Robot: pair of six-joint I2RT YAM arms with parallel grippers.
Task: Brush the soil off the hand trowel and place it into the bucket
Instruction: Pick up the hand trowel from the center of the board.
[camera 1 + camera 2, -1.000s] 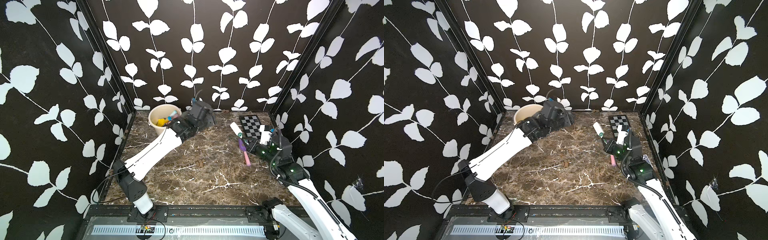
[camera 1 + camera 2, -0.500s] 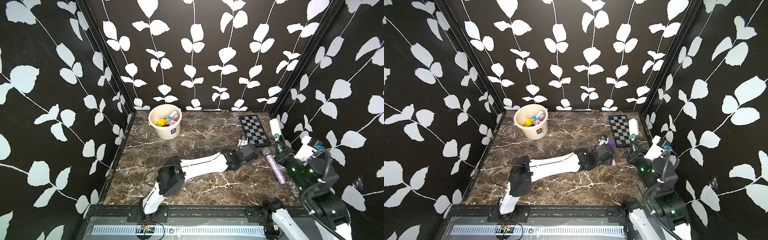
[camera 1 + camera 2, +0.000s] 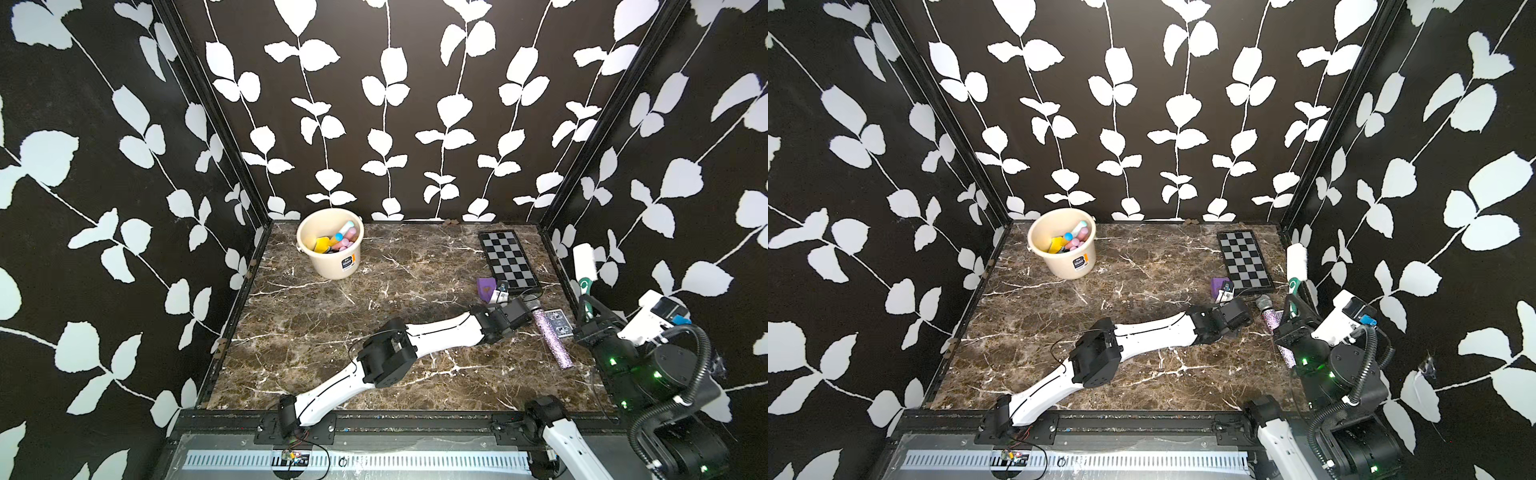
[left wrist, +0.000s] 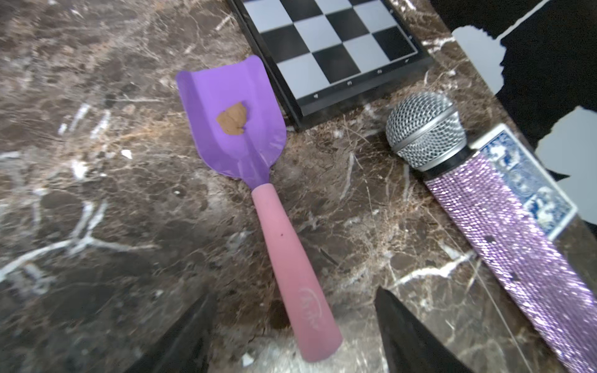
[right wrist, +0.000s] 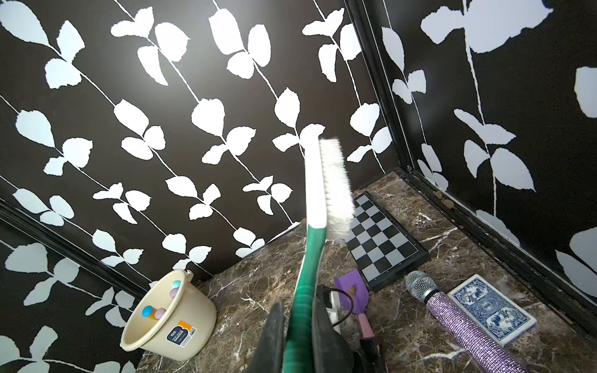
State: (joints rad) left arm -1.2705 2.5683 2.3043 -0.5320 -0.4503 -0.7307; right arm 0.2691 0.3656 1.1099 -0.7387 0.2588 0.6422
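Note:
The hand trowel (image 4: 290, 258) has a purple blade and a pink handle and lies flat on the marble beside the chessboard, its blade also showing in both top views (image 3: 486, 286) (image 3: 1219, 284). One brown clump of soil (image 4: 232, 120) sits on the blade. My left gripper (image 4: 294, 294) is open, its jaws on either side of the handle's end with gaps, not touching it. My right gripper (image 5: 300, 323) is shut on the green handle of a white-bristled brush (image 5: 336, 187), held up by the right wall (image 3: 584, 259). The cream bucket (image 3: 332, 257) stands at the back left.
A chessboard (image 3: 507, 259) lies at the back right. A glittery purple microphone (image 4: 504, 226) and a blue card box (image 4: 533, 190) lie just right of the trowel. The bucket (image 5: 181, 326) holds several coloured tools. Brown pellets (image 3: 451, 221) lie along the back wall.
My left arm left the bucket, stretched across to the trowel by the chessboard, and its jaws widened. My right arm drew back toward the right wall, lifting the brush.

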